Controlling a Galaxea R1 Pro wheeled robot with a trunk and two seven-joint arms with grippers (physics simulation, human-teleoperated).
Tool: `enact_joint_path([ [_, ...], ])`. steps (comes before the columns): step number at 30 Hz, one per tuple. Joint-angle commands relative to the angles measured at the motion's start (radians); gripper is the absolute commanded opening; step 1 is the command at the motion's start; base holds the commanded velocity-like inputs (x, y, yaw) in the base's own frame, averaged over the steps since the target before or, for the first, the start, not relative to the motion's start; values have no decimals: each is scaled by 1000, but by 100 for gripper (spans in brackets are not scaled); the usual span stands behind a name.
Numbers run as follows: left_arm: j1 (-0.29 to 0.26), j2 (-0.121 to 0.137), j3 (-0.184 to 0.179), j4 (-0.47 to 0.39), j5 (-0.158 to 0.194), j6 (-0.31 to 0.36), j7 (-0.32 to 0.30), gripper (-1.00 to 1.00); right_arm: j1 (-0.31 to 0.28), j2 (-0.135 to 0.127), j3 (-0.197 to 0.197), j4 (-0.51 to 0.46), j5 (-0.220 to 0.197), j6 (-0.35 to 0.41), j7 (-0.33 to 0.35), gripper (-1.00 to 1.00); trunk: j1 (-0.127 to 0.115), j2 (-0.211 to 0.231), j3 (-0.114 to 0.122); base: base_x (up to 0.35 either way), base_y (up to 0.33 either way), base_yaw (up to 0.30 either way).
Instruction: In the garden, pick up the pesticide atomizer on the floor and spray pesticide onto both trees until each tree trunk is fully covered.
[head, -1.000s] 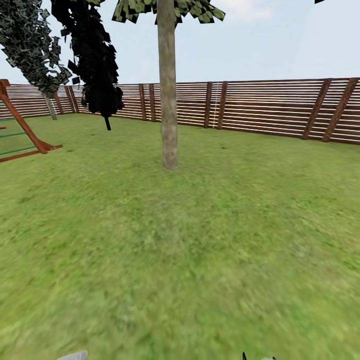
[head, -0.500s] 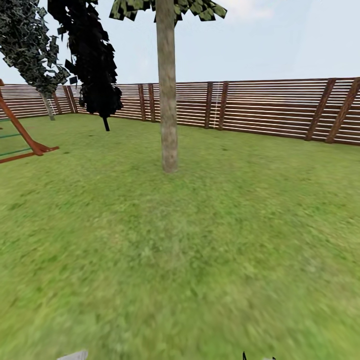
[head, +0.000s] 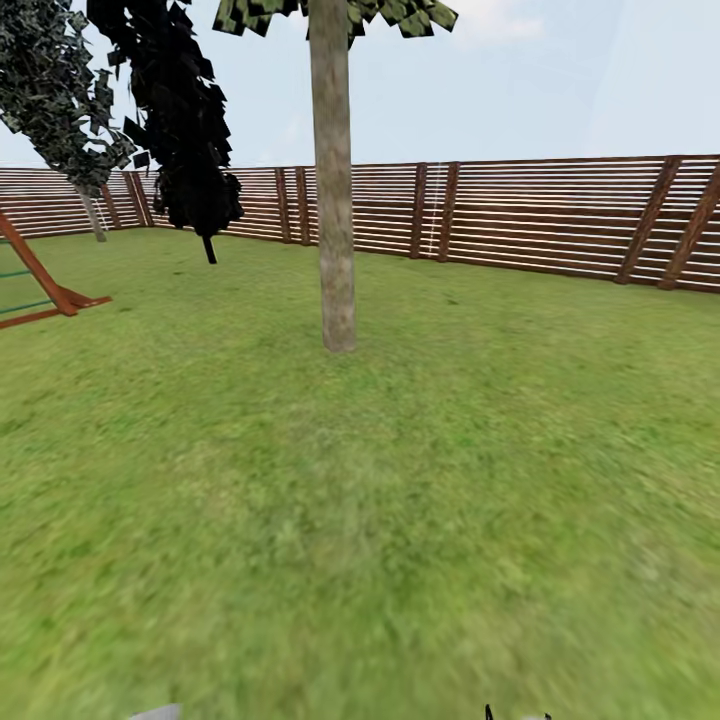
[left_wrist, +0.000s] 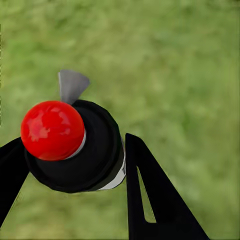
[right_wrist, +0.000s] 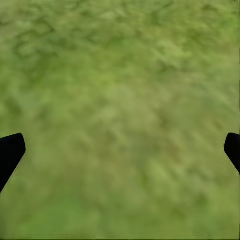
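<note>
Spreading out under my wheels is the grass lawn (head: 400, 500) of the garden, closed in by a brown slat fence (head: 540, 215). Ahead stands the tree trunk (head: 334, 190), bare and mottled, with a black tree (head: 175, 110) off to its left near the fence. My left gripper (left_wrist: 70, 160) pinches the pesticide atomizer (left_wrist: 80, 150), red nozzle toward the camera. My right gripper (right_wrist: 120, 150) hangs spread wide over grass.
</note>
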Motion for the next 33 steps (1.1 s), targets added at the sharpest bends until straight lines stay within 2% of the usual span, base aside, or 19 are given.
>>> enact_joint_path([
  [1,0,1,-10,1,4,-3,3,-100,0,0,-2,0,11,-1,-9,100,0,0,-1,340,0,0],
  [15,0,3,-10,1,5,-3,4,-100,-1,7,-7,-4,7,-3,-11,100,0,0,-1,340,0,0],
  [20,0,-2,-10,1,4,-3,3,-100,-2,-2,-3,-42,13,-52,-7,100,0,0,-1,340,0,0],
  [23,0,-4,-10,1,3,-3,3,-100,-2,-5,26,-51,24,-58,-6,100,0,0,-1,340,0,0],
  [26,0,-6,-10,0,3,-3,3,-100,-1,-17,87,-53,40,-59,-6,100,0,0,-1,340,0,0],
  [33,0,-4,-10,0,3,-3,3,-100,-2,-40,100,-53,41,-59,-6,100,0,0,-1,340,0,0],
])
